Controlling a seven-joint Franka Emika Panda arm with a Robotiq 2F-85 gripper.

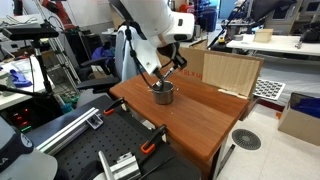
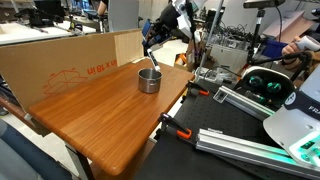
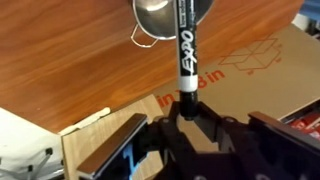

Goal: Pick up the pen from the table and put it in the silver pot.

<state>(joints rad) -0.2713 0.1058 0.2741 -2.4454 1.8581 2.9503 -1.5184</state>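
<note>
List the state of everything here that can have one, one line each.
Silver round metal pot, upright and lidless on the reddish-brown wooden table.
Robot hand, shut on the black EXPO marker pen.
Pen, held by one end, aimed at the pot, not yet released.

Bright, even indoor light; soft pictures.
We see sheen on the smooth reddish-brown wooden desk (image 2: 100, 110), glare on the round shiny silver pot (image 3: 155, 15), the black claw (image 3: 185, 110) murky in wrist view.
</note>
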